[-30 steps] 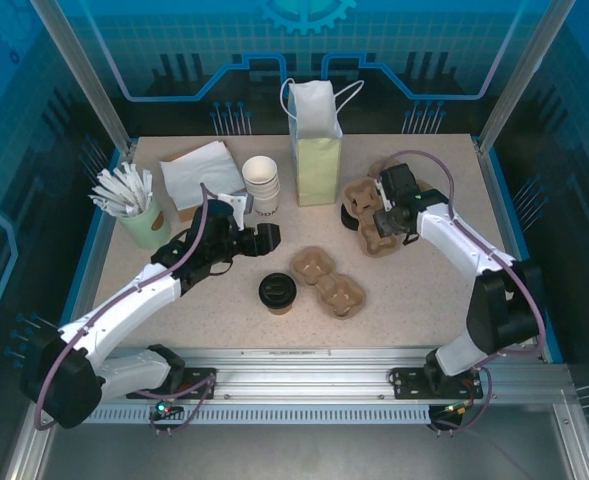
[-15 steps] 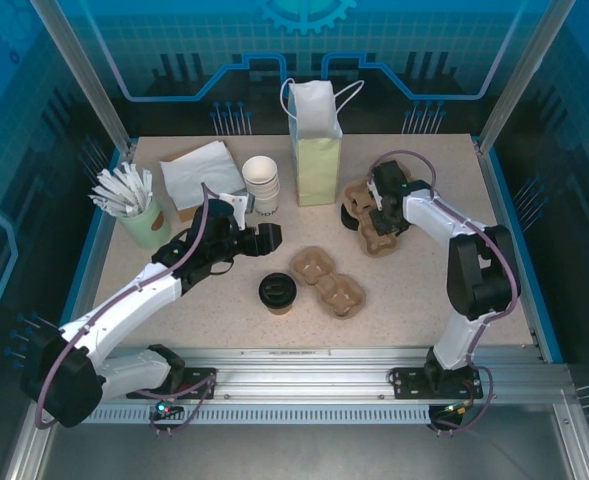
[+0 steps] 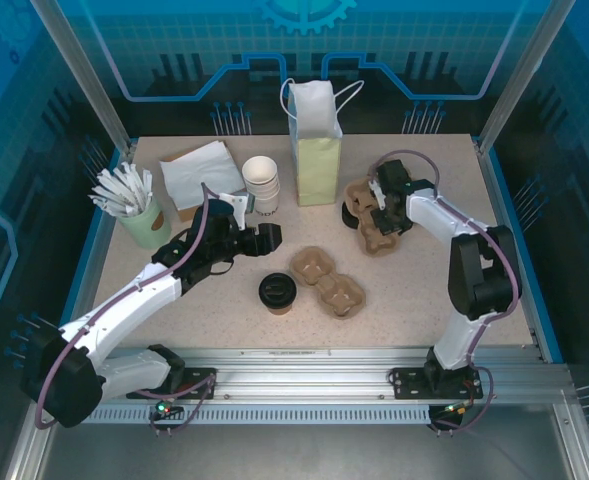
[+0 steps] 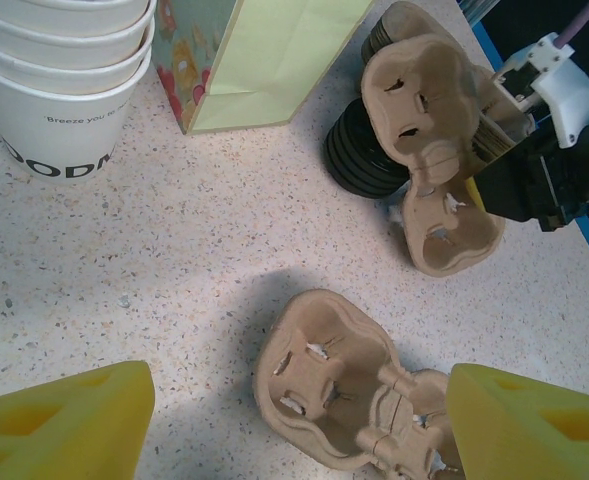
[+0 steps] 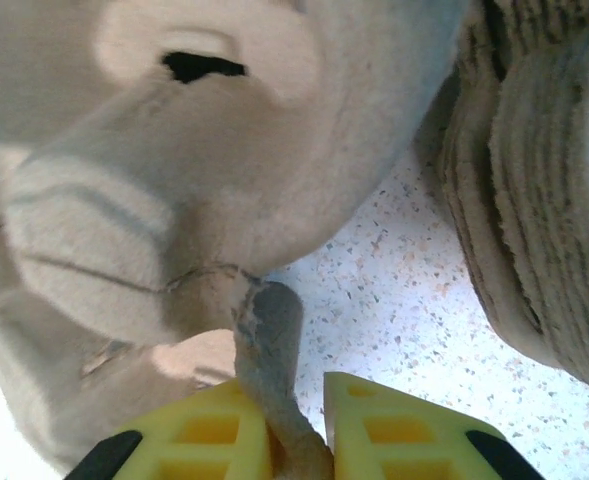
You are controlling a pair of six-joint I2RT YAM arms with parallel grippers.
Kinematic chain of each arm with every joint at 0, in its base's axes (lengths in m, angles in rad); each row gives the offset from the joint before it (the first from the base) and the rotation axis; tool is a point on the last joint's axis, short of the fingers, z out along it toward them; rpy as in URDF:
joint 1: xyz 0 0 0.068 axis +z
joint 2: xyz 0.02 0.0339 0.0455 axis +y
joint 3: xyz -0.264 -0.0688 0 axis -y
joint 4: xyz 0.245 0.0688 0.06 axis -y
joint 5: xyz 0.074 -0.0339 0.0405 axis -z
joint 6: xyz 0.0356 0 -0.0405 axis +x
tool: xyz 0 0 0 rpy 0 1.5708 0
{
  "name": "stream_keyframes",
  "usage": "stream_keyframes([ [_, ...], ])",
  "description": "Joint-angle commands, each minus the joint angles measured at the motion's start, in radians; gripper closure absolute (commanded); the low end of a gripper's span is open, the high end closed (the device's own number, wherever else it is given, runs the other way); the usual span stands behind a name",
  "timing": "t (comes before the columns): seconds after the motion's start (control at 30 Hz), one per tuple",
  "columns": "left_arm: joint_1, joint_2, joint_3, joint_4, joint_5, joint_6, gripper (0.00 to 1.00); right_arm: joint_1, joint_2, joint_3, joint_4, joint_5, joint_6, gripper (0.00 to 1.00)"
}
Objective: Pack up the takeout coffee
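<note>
Coffee (image 3: 277,291) upright, lid up, long axis vertical, mid-table just left of tray (image 3: 328,280). Left gripper (image 3: 265,238) beyond it, jaws spread, empty. Right gripper (image 5: 299,432) pinches 1 carrier (image 5: 174,230) edge.

Tabletop (image 3: 424,290) from above: takeout packing goods, two arms.
Coffee (image 3: 277,291), black lid, front centre; two-cup carrier (image 3: 328,281) just to its right. Pale green bag (image 3: 315,160) upright at back centre; white cup stack (image 3: 261,184) left of it, then napkins (image 3: 201,172), then green pot of sticks (image 3: 134,207). Left gripper (image 3: 266,237) hovers behind the coffee, apart from it. Right gripper (image 3: 382,218) at carrier stack (image 3: 366,200), right of bag.
</note>
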Motion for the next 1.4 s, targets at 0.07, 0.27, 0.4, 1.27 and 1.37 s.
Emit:
stream_keyframes([
  [0.07, 0.009, -0.015, 0.005, 0.033, 0.019, 0.005, 0.22, -0.021, -0.113, -0.012, -0.054, -0.053, 0.000, 0.84],
  [0.27, 0.009, -0.019, 0.002, 0.038, 0.029, 0.003, 0.22, -0.052, -0.215, 0.001, -0.105, -0.070, -0.010, 0.85],
  [0.4, 0.008, -0.017, 0.002, 0.049, 0.040, 0.000, 0.22, -0.116, -0.239, 0.059, -0.142, -0.090, -0.037, 0.84],
  [1.27, 0.003, 0.018, 0.007, 0.078, 0.096, -0.043, 0.22, -0.403, 0.177, 0.654, -0.428, -0.451, -0.248, 0.82],
  [1.37, 0.003, 0.028, 0.018, 0.071, 0.100, -0.040, 0.22, -0.402, 0.218, 0.696, -0.437, -0.459, -0.271, 0.82],
])
